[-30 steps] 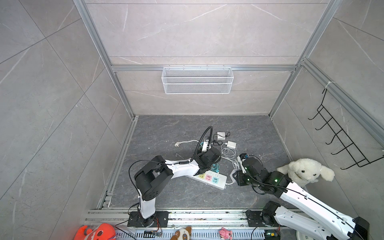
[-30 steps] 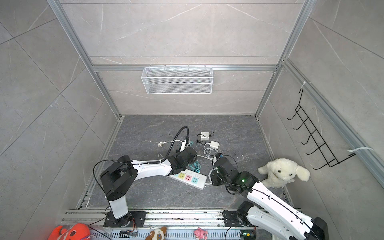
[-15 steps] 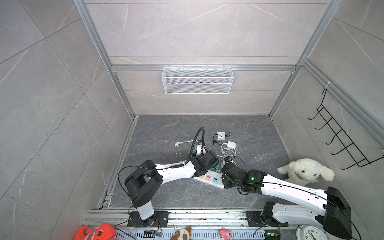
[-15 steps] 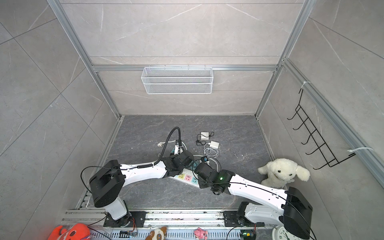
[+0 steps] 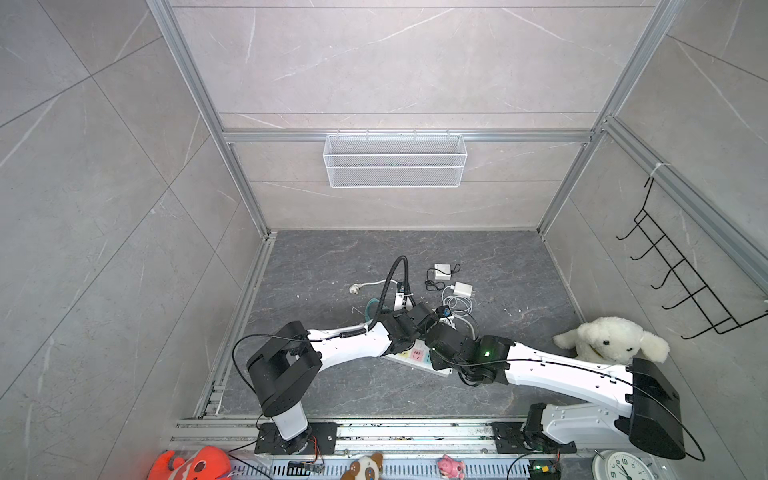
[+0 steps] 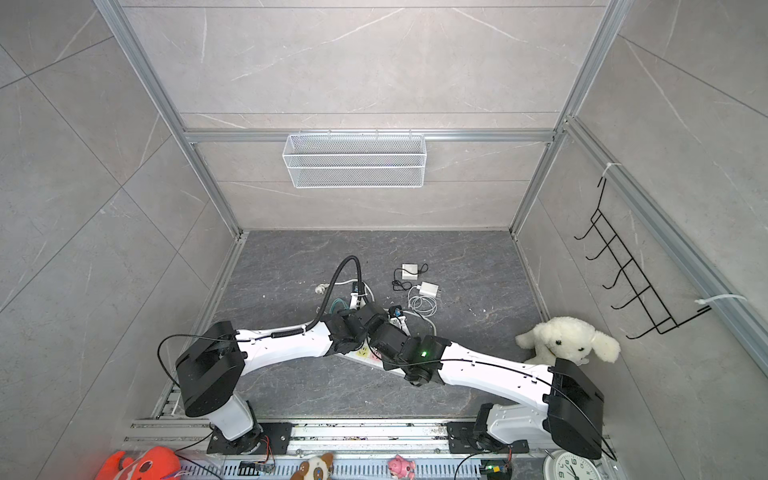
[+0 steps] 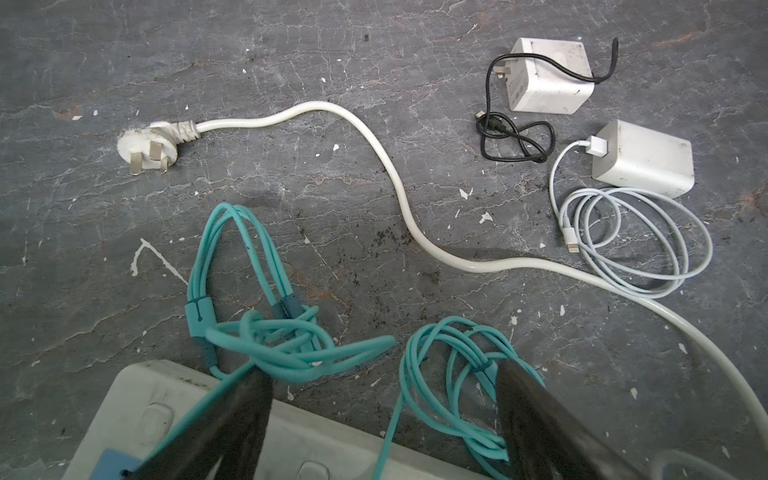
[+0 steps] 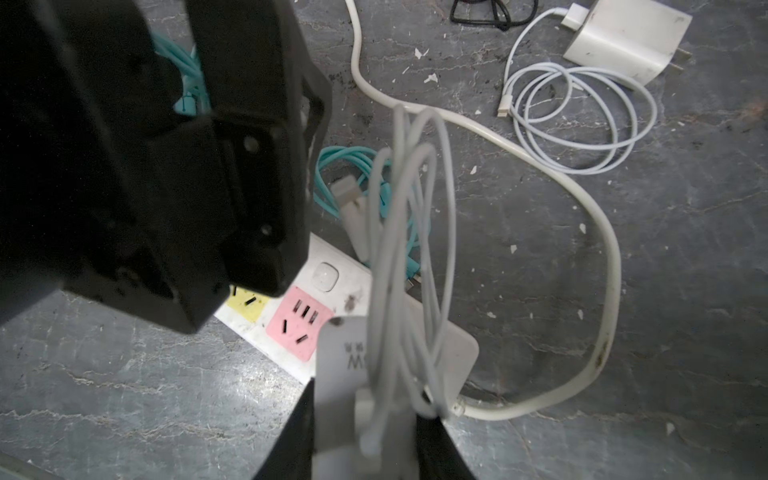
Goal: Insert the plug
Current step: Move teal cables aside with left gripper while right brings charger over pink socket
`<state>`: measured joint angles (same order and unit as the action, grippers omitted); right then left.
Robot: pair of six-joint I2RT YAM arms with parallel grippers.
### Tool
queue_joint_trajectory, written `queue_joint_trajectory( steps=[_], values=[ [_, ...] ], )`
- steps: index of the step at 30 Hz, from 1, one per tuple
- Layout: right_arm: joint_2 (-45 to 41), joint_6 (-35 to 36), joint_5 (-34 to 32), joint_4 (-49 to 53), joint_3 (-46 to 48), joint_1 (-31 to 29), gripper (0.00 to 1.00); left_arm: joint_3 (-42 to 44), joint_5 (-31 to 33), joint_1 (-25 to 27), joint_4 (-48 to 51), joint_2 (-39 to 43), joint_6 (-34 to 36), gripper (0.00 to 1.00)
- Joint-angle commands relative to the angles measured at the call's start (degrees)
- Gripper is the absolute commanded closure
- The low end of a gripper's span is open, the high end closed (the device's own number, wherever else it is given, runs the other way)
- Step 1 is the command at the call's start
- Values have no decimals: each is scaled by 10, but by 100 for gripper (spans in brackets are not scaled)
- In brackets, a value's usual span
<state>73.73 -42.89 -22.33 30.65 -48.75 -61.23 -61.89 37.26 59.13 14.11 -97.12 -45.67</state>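
Counting arms: two white-and-black robot arms, one gripper each, meet mid-floor in both top views.
Left gripper: the left gripper [image 7: 384, 374] stands wide, its two dark fingers [image 7: 232, 424] well apart with nothing gripped.
Right gripper: the right gripper [image 8: 365, 411] is clamped on the white square charger plug [image 8: 336, 390], which has a thin white cable wound round it.
Plug position: held above the end of the white plastic power strip [image 8: 457, 349], just beside the pink socket face [image 8: 297, 324]. Whether its pins touch the strip cannot be told.
Socket faces: pink, yellow and blue ones visible, the yellow socket face [image 8: 247, 305] partly hidden by the left gripper's black body.
Chargers: three. One is held and two lie on the grey stone floor [image 7: 124, 62]: a white charger cube with black cable [image 7: 548, 75] and a white charger cube with coiled white cable [image 7: 648, 160].
Teal cables: two, a clipped teal cable bundle [image 7: 266, 336] and a looser teal cable bundle [image 7: 453, 374], both at the strip's edge.
Mains cord: one thick white cord [image 7: 399, 187] ending in one three-pin plug [image 7: 145, 149], which lies pins up, well apart from the strip.
Left wrist view, not right wrist view: the three-pin plug and the black-cable cube.
Right wrist view, not left wrist view: the held plug and the pink and yellow faces.
Top views only: one white plush lamb [image 5: 611, 345], one white wire basket [image 5: 395, 160] on the back wall and one black hook rack [image 5: 681, 282]. The grip itself is not made out there.
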Motion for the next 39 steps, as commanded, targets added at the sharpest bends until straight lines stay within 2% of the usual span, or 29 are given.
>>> queue_joint_trajectory(
  steps=[1,8,11,16,19,20,26,31,36,39],
  values=[
    [0,-9,-21,-12,-12,-3,93,-23,15,-1,-12,19,24,9],
    [-20,-11,-23,-17,-1,-3,93,-35,-31,-13,-61,13,51,0],
    [-33,-13,-25,-16,5,-3,93,-45,-59,-18,-71,7,55,0],
    [-51,-13,-25,-15,15,-3,93,-77,-147,-36,-6,7,20,0],
    [-55,-15,-21,-25,23,-3,93,-24,-267,-60,-83,31,-26,0],
    [-56,-15,-18,-29,26,-3,93,-4,-280,-62,-114,40,-38,0],
    [-60,-15,-11,-43,34,-3,93,-4,-209,-67,-82,74,3,0],
    [-22,-16,-5,-67,14,-12,93,-8,-186,-83,-71,110,39,0],
    [39,-61,-69,-54,-27,-50,92,4,-183,-103,-65,147,71,0],
    [67,-95,-112,-35,-52,-71,91,32,-171,-135,-39,189,75,0]
  ],
)
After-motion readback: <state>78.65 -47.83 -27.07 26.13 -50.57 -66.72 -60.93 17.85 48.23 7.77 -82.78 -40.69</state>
